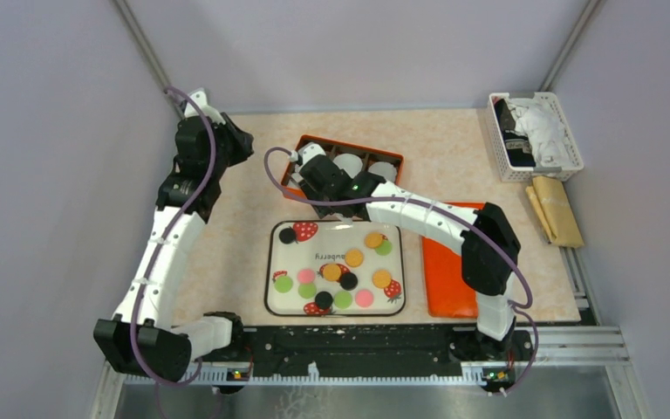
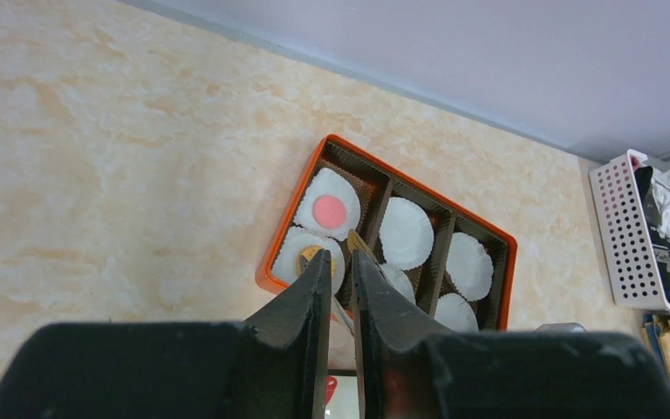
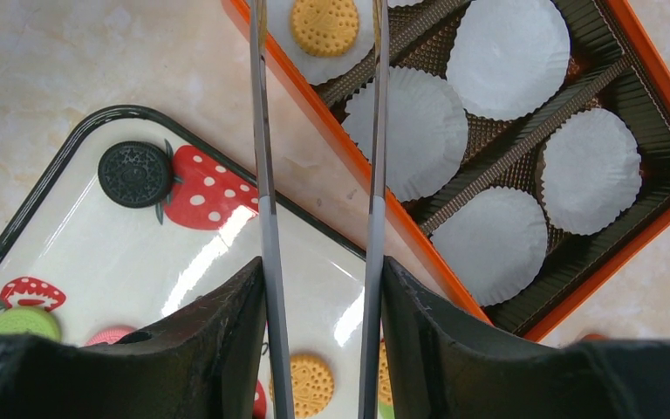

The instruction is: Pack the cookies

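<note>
Several orange, pink, green and black cookies (image 1: 353, 258) lie on a white strawberry-print tray (image 1: 272, 288). Behind it stands an orange box (image 1: 349, 145) with white paper cups (image 3: 415, 131). My right gripper (image 3: 323, 266) is part open around grey tongs (image 3: 264, 175), and it reaches over the box's near-left corner (image 1: 318, 175). The tong blades stand apart on either side of an orange cookie (image 3: 324, 24) lying in a cup. A pink cookie (image 2: 329, 209) lies in the cup beside it. My left gripper (image 2: 340, 255) is shut and empty, raised at the back left (image 1: 242, 144).
The orange lid (image 1: 449, 271) lies right of the tray. A white basket (image 1: 536, 135) with cloth stands at the back right, a tan packet (image 1: 558, 209) in front of it. Grey walls close in on the left, back and right.
</note>
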Available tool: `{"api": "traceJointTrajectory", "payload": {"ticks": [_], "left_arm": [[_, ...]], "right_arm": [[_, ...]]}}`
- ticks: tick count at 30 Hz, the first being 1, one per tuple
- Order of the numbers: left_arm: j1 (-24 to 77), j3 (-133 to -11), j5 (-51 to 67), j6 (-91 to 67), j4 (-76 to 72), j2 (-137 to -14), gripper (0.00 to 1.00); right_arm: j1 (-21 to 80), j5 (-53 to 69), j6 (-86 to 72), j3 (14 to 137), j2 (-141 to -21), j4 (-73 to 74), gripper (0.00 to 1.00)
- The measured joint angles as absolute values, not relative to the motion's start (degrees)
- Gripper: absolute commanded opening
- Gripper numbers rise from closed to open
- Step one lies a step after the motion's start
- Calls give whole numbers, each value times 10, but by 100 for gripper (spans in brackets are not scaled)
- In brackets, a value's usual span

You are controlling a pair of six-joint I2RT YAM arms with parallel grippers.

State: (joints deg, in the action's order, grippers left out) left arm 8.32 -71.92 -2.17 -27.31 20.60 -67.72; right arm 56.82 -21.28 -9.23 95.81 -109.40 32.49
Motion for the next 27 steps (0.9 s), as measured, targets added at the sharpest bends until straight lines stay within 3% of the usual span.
{"api": "traceJointTrajectory", "payload": {"ticks": [12, 27], "left_arm": [[78, -719, -24, -274, 210, -677, 22], [76, -712, 37, -299, 196, -720, 19]], "right_arm": [[569, -197, -104, 932, -1074, 323, 45], [669, -138, -170, 703, -826, 349, 46]]}}
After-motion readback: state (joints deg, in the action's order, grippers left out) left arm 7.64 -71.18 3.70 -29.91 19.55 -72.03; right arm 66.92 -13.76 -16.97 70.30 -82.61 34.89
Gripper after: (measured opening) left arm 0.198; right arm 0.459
